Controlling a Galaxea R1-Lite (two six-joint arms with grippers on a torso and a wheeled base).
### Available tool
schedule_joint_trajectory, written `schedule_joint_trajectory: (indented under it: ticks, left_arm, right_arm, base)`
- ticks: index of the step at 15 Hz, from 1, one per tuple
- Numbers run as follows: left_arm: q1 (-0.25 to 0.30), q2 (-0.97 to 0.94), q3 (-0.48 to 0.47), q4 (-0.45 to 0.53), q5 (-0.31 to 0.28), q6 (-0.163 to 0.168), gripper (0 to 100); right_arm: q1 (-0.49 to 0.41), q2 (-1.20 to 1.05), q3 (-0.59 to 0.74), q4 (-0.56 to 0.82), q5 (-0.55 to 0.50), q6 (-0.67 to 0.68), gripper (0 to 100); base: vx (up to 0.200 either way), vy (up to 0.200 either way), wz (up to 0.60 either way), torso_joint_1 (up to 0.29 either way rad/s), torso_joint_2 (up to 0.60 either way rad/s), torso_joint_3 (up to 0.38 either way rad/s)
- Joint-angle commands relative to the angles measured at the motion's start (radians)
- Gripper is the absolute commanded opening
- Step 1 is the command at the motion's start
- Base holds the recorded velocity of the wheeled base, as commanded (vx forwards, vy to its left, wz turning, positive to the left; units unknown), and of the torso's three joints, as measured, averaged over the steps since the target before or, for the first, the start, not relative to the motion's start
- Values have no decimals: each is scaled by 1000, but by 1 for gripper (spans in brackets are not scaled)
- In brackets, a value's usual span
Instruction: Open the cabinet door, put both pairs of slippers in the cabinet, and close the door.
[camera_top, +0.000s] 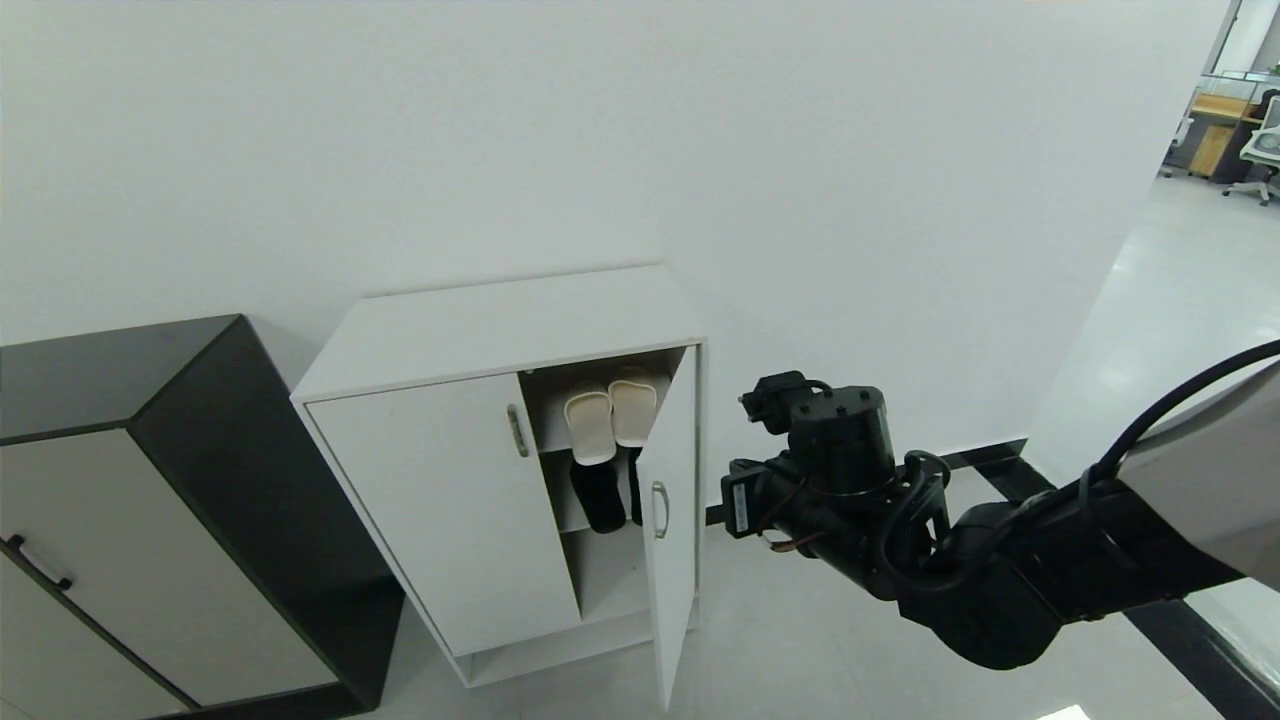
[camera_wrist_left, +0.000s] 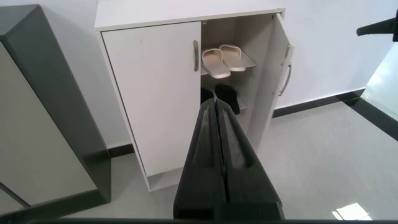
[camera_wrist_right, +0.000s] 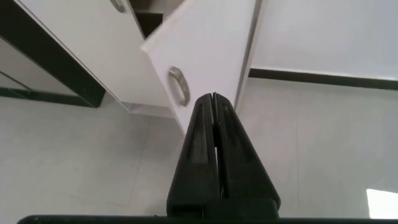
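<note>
The white cabinet (camera_top: 500, 330) stands against the wall with its right door (camera_top: 672, 560) swung open and its left door (camera_top: 450, 510) closed. A cream pair of slippers (camera_top: 608, 420) lies on the upper shelf, and a black pair (camera_top: 600, 495) sits on the shelf below. My right arm (camera_top: 840, 480) hovers just right of the open door. My right gripper (camera_wrist_right: 214, 99) is shut and empty, pointing at the outer face of the door (camera_wrist_right: 205, 50) near its handle (camera_wrist_right: 178, 85). My left gripper (camera_wrist_left: 215, 104) is also shut and empty, held back in front of the cabinet opening and the cream slippers (camera_wrist_left: 227, 60).
A dark cabinet (camera_top: 170, 470) with pale doors stands close on the white cabinet's left. A black floor strip (camera_top: 1180, 620) runs along the wall and to the right. Open floor lies in front of the white cabinet.
</note>
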Motion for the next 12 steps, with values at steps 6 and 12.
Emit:
schedule_joint_trajectory:
  ticks: [6,12]
  left_arm:
    - [1,1,0,0,0,0,0]
    - [1,0,0,0,0,0,0]
  right_arm:
    - [7,-4,35,-4,30,-13,0]
    - [-13,28,45,-75,27,-20,0]
  base:
    - [0,0,500,0,1,2]
    - [0,0,300,1,3,2]
